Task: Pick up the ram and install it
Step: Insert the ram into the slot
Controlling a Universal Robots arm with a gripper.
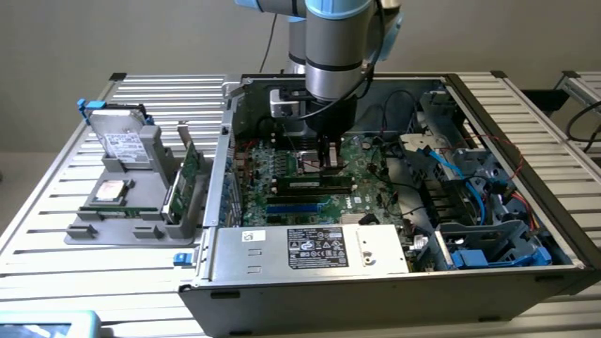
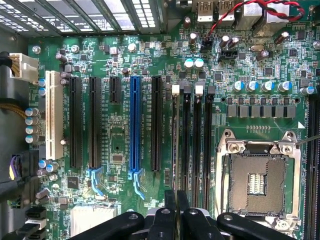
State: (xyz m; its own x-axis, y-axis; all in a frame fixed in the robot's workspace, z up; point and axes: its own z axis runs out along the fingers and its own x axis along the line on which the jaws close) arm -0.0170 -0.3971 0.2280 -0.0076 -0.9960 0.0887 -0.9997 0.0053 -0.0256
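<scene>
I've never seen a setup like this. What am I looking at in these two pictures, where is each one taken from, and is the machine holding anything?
The machine is a robot arm with a gripper at its tip. The exterior view comes from a camera off the arm. It looks down on a slatted table carrying an open computer case. The wrist view comes from a camera on the arm itself, looking past the gripper at the motherboard inside the case. On the exterior view's left, a grey holder carries a hard drive and an expansion card. The gripper is shut on the ram, a thin memory stick standing on edge at the motherboard's slots. I cannot tell whether it is fully seated.
</scene>
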